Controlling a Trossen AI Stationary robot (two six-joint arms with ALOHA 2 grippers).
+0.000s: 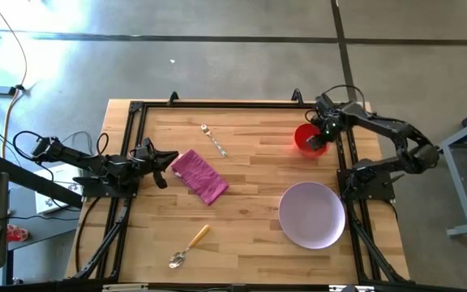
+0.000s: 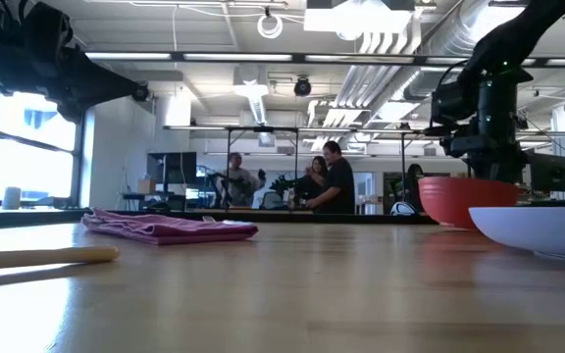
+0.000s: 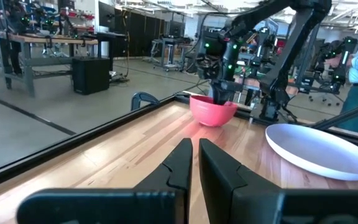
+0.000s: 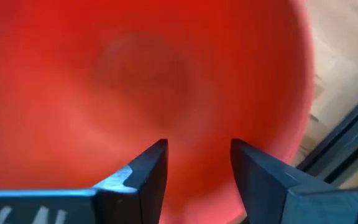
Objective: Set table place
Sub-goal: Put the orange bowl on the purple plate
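Note:
The small red bowl (image 1: 306, 139) stands on its base near the table's far right corner. My right gripper (image 4: 197, 155) is open and points down from above, both fingers over the bowl's inside (image 4: 135, 74). It also shows above the bowl (image 3: 213, 111) in the left wrist view. The pale lilac plate (image 1: 312, 214) lies flat at the right, nearer than the bowl. The magenta napkin (image 1: 201, 177) lies folded at centre left. My left gripper (image 1: 164, 165) is shut and hovers just left of the napkin. The fork (image 1: 214, 139) lies far centre and the wooden-handled spoon (image 1: 188, 246) near centre. My right gripper comes at the red bowl from above with its fingers (image 4: 148, 174) over the inside. I cannot tell whether they touch the bowl.
A black metal frame (image 1: 133, 122) edges the table, with a post close to the bowl's right side (image 1: 340, 142). Bare wood (image 1: 250, 186) lies between napkin and plate. People (image 2: 327, 181) stand in the room beyond the far edge.

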